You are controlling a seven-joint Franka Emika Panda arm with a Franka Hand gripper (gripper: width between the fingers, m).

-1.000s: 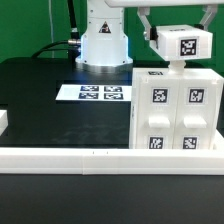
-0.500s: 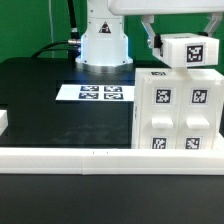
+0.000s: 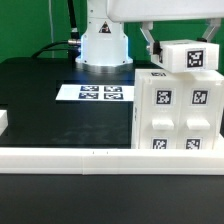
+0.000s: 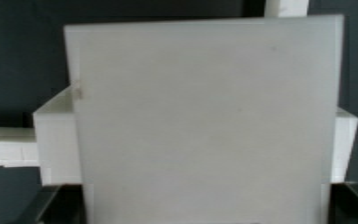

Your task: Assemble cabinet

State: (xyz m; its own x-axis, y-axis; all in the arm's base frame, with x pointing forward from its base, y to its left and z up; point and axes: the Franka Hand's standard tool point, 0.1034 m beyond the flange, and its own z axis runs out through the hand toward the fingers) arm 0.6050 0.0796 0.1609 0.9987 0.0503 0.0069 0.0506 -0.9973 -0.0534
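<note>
Cabinet (image 3: 176,115) waits for its next part as the gripper (image 3: 185,42) hangs over its top, clamped on a small white tagged block (image 3: 190,56). One dark finger (image 3: 150,44) shows against the block's side towards the exterior view's left; the other is hidden behind the part. The block rides level but slightly turned, its lower edge touching or just clear of the cabinet's top face; which of the two cannot be told. The grip on it suggests the arm, not the cabinet, bears its weight, and that the piece is being lined up for seating rather than already let go.

In the wrist view a plain white face (image 4: 176,110) fills more than half the frame, most likely the same block held close under the camera, with a finger showing at each lower corner.

The cabinet itself stands upright in the desk's near corner on the exterior view's right, tags facing forward, pressed against the long low white rail (image 3: 70,155) that runs along the near edge. The rail probably serves as a stop, bracing the body while parts are pushed down onto it.

The marker board (image 3: 100,92) lies flat towards the far edge of the black desk (image 3: 45,115), well apart from the work, in front of the robot base (image 3: 105,45).
</note>
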